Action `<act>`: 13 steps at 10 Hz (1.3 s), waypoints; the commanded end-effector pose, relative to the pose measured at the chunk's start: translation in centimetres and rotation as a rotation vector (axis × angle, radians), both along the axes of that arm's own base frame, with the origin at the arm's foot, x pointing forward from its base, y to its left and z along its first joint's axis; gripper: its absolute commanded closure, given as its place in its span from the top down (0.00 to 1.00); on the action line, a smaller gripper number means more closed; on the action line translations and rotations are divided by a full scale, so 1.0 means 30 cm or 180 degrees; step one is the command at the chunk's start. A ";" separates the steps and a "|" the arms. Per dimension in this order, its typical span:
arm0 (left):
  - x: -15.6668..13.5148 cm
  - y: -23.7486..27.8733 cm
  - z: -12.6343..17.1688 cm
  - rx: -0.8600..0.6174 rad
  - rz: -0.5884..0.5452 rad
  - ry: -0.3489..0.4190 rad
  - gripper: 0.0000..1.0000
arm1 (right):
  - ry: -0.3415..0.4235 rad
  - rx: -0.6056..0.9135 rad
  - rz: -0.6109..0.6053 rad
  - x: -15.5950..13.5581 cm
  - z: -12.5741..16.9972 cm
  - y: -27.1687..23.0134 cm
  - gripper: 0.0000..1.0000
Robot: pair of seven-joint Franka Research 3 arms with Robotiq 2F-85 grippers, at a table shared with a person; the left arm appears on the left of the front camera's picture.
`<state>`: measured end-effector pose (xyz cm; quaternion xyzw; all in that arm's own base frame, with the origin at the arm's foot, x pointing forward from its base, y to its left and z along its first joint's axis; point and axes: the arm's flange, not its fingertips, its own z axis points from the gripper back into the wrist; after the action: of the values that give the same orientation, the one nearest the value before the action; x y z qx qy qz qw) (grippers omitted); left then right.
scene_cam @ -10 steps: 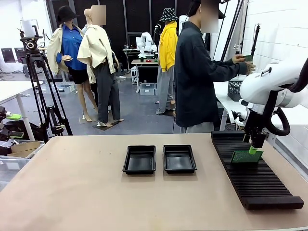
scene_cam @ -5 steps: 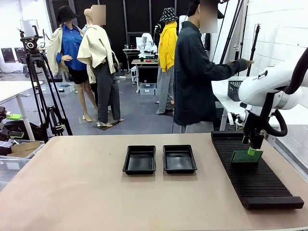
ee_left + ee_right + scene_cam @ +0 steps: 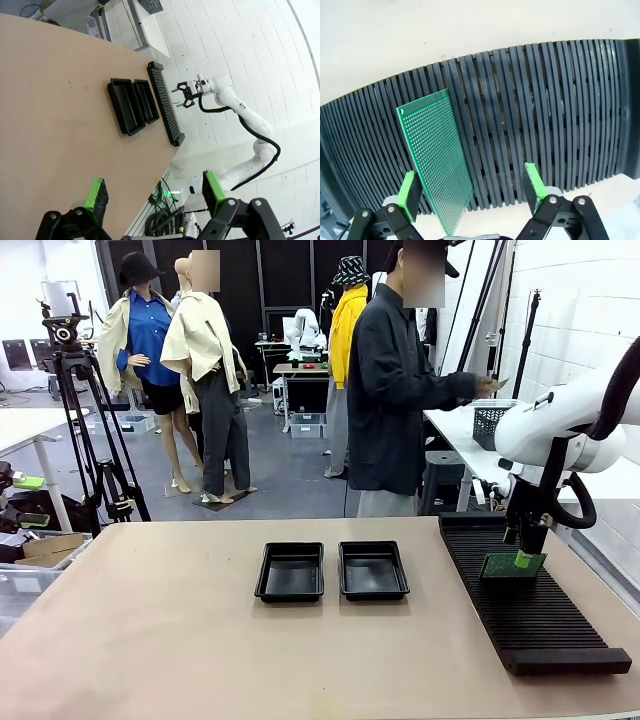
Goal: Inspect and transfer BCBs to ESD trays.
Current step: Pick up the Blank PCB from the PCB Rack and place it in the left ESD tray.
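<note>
Right gripper (image 3: 471,175): jaws apart, straddling one BCB (image 3: 432,150) that stands on edge in a slot of the slotted rack (image 3: 545,100), lower left of the right wrist frame. The board sits close to the pad at picture left, with a wide gap to the other pad; I cannot tell whether the near pad touches it. In the front view, the ESD trays (image 3: 291,575) lie side by side at frame centre, both bare inside, well apart from the rack at right.

Left gripper (image 3: 154,190): jaws apart, nothing between them, above the table (image 3: 50,100).

Judgement: the step in hand is gripping the board. Shift sideways to centre it between the pads first, so closing does not push it over. Clamp near the top edge, pads flat on both faces. Lift straight out along the slot to avoid binding.
</note>
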<state>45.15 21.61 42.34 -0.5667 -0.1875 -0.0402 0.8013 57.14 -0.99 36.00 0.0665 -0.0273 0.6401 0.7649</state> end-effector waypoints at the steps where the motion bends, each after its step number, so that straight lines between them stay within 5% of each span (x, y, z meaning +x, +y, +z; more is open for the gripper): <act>1: -0.003 0.000 0.007 0.0009 0.0028 0.0049 1.00 | -0.0027 0.0066 0.0003 0.026 -0.001 0.000 1.00; 6: -0.003 0.000 0.007 0.0009 0.0028 0.0049 1.00 | -0.0058 0.0146 0.0034 0.016 0.060 0.008 1.00; 8: -0.003 0.000 0.007 0.0009 0.0028 0.0049 1.00 | -0.0105 0.0509 -0.0066 -0.038 0.232 0.023 1.00; 10: -0.003 0.000 0.007 0.0009 0.0028 0.0049 1.00 | -0.0325 0.0964 -0.0315 -0.268 0.505 -0.016 1.00; 12: -0.003 0.000 0.007 0.0009 0.0028 0.0049 1.00 | -0.0569 0.0894 -0.0560 -0.364 0.608 -0.067 1.00; 13: -0.003 0.000 0.007 0.0009 0.0028 0.0049 1.00 | -0.0474 0.0837 -0.0586 -0.361 0.609 -0.080 1.00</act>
<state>45.14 21.66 42.34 -0.5666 -0.1878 -0.0398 0.8013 45.37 -3.79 56.90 0.1200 -0.1923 0.5729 0.7877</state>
